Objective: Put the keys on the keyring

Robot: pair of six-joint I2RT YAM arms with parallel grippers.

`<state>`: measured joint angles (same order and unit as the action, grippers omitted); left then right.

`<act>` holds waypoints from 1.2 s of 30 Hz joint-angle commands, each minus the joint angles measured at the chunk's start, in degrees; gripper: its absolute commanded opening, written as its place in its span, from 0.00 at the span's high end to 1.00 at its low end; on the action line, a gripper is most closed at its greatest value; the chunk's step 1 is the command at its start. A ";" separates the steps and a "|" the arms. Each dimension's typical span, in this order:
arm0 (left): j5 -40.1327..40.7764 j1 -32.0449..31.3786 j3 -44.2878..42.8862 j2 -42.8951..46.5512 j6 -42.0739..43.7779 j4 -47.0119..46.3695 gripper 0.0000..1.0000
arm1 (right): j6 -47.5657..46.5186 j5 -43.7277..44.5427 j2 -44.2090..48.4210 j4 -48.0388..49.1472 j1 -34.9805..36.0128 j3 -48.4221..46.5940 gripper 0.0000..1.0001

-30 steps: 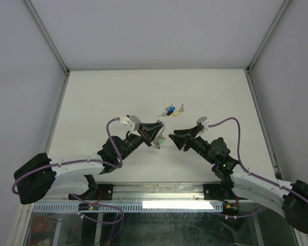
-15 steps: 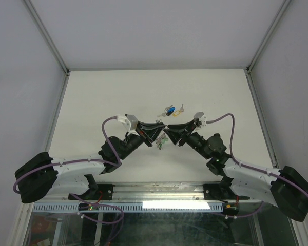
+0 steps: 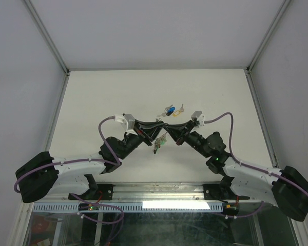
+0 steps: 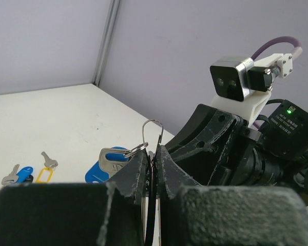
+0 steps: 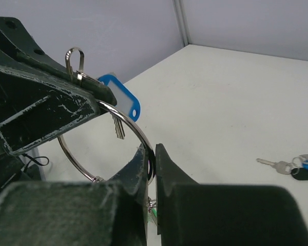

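The keyring [image 3: 160,139] is pinched from both sides, raised above the worktop [image 3: 92,102] between the closed left jaws and the closed right jaws. A blue-tagged key [image 5: 122,97] appears hung on it. The keys [image 3: 172,110] are left lying loose beyond, not yet threaded.

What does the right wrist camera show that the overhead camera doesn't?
Only the right wrist view: the keyring shows plainly as a wire loop, pinched by the right end effector and the left end effector, with a blue tag hanging on it. Only the overhead view: the whole left arm and right arm, meeting tip to tip. Both: the loose keys lying on the table.
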<state>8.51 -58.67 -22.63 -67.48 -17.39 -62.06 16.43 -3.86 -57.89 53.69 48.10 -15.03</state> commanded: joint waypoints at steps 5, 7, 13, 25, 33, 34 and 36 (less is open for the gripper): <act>4.16 -0.17 1.80 2.31 -1.37 -6.55 0.79 | -14.15 7.59 12.74 -24.48 -0.28 -11.32 1.00; 4.68 -0.21 2.33 3.60 -0.74 -5.91 0.74 | -18.35 8.98 14.84 -31.88 -0.29 -14.22 1.00; 7.36 -0.21 4.05 9.18 2.18 -0.29 0.64 | -18.35 8.98 17.75 -48.59 -0.28 -21.68 1.00; 1.99 -0.20 -1.75 13.90 18.65 18.57 0.45 | -37.47 17.41 16.18 -64.48 -0.28 -30.36 1.00; -6.04 -0.13 -6.90 6.57 20.38 20.30 0.42 | -37.55 12.58 15.90 -63.26 -0.29 -29.97 1.00; -6.48 -0.14 -7.44 5.71 20.69 20.45 0.42 | -37.82 11.70 15.86 -63.19 -0.26 -29.97 1.00; -7.55 -0.12 -9.12 3.70 21.58 21.27 0.42 | -37.91 10.14 16.00 -63.05 -0.26 -29.89 1.00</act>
<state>5.48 -58.83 -27.40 -61.14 1.28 -41.56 -19.97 9.98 -42.41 -13.21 47.88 -42.11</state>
